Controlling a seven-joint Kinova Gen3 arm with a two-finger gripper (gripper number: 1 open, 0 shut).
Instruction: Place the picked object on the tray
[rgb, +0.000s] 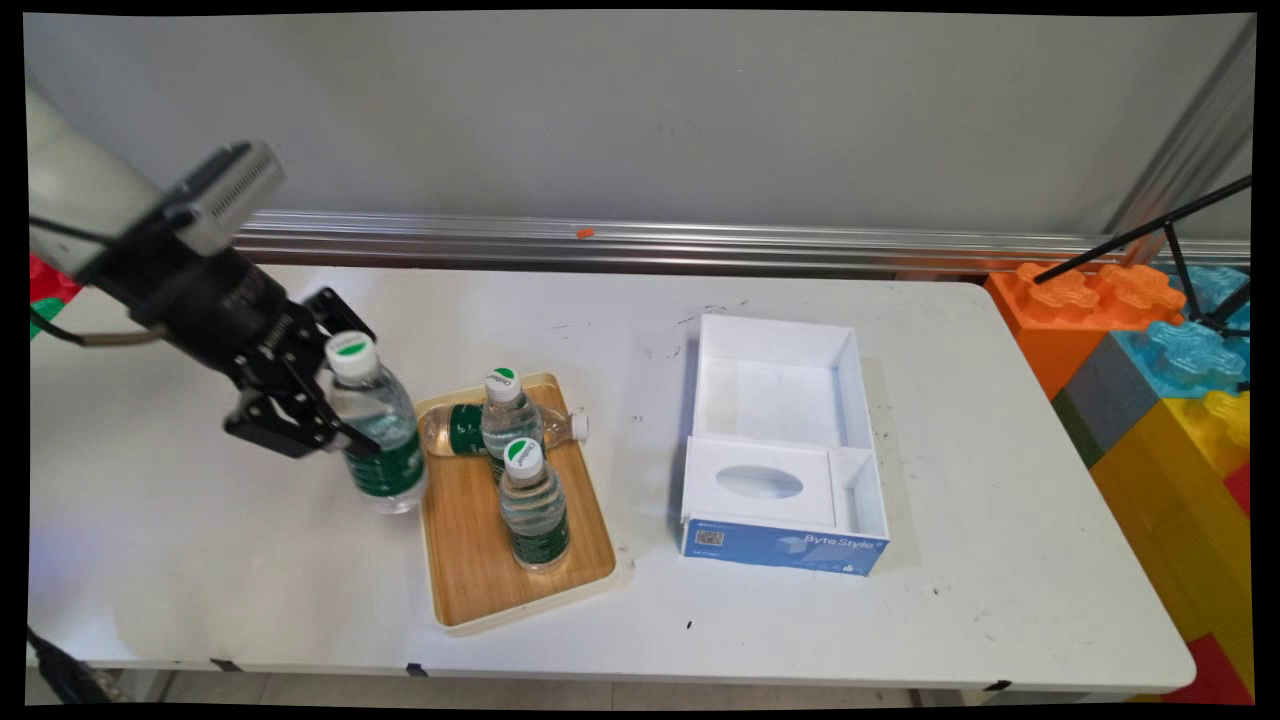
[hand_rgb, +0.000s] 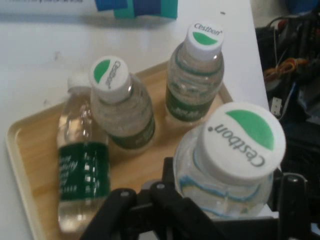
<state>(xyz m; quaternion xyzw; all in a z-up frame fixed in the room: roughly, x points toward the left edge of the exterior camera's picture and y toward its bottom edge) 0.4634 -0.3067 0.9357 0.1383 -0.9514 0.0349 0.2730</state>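
- The tool (rgb: 335, 395) sits over the left part of the worktop (rgb: 200, 560), its black fingers clamped on either side of a clear water bottle (rgb: 375, 430) just below the cap.
- That gripped bottle stands upright or nearly so, with a white cap marked green and a green label round its lower half; the main view does not settle whether its base touches the worktop.
- In the hand view the same bottle's cap (hand_rgb: 243, 139) fills the lower right, lettered "Cestbon", with the black linkage rising on both sides of the bottle's shoulders.
- Just beside the gripped bottle, toward the worktop's middle, lies a wooden tray (rgb: 470, 580) with a pale rim, set at a slight angle to the worktop's edges.
- Three more bottles of the same kind are on the tray: a rear upright bottle (rgb: 508, 415), a front upright bottle (rgb: 532, 505), and a lying bottle (rgb: 455, 428) on its side across the tray's far end, its white cap pointing toward the worktop's right edge.
- The rear upright bottle stands against the lying one.
- Right of the tray, well apart from it, an open white box (rgb: 775, 395) rests near the worktop's centre, with a blue front panel lettered "Byte Style" and a white insert (rgb: 760, 482) with an oval hollow in its near half.
- Beyond the worktop's right edge stands a stack of large toy blocks (rgb: 1160, 380) in orange, blue, grey and yellow.
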